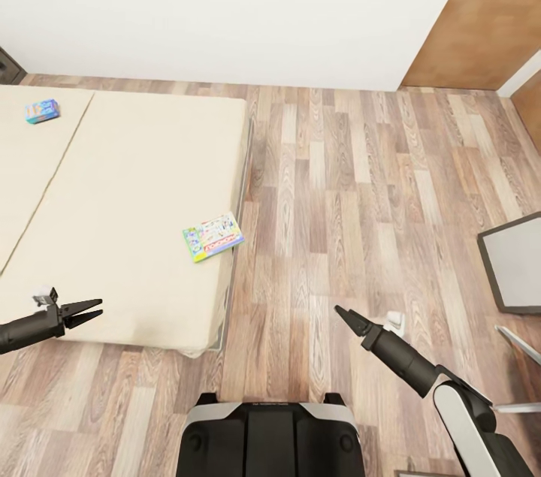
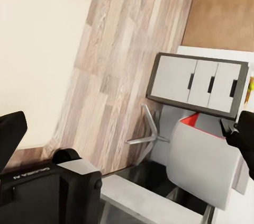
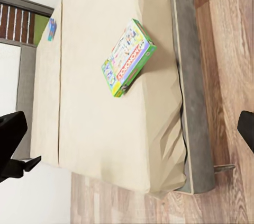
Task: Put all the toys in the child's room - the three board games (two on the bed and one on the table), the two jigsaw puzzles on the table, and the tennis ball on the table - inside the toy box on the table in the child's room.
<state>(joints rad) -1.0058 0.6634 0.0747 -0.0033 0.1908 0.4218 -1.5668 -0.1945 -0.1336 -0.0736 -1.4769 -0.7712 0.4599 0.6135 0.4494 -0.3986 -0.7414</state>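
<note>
Both my claws empty. Left claw (image 1: 84, 310) hovers over the bed (image 1: 135, 252) near its foot edge, fingers parted. Right claw (image 1: 344, 315) hangs over the floor (image 1: 361, 184) beside the bed; in the head view its tips look drawn together, but the right wrist view shows its fingers spread wide, so I call it parted.

Green-edged board game (image 1: 213, 236) lies flat on the bed right at the bed's floor-side edge, one corner nearly at the lip. Small blue board game (image 1: 42, 110) is far up the bed near the headboard end, well apart from the first.

Risks:
- A flat box gives no grip from above; a push could slide it off the bed's edge onto the floor.
- The blue one looks out of reach from here; leaning could bump my base (image 1: 270, 432) into the bed frame.
- The surface (image 2: 198, 83) is off to the side of the bed, a carry away; a thin box could slip.
</note>
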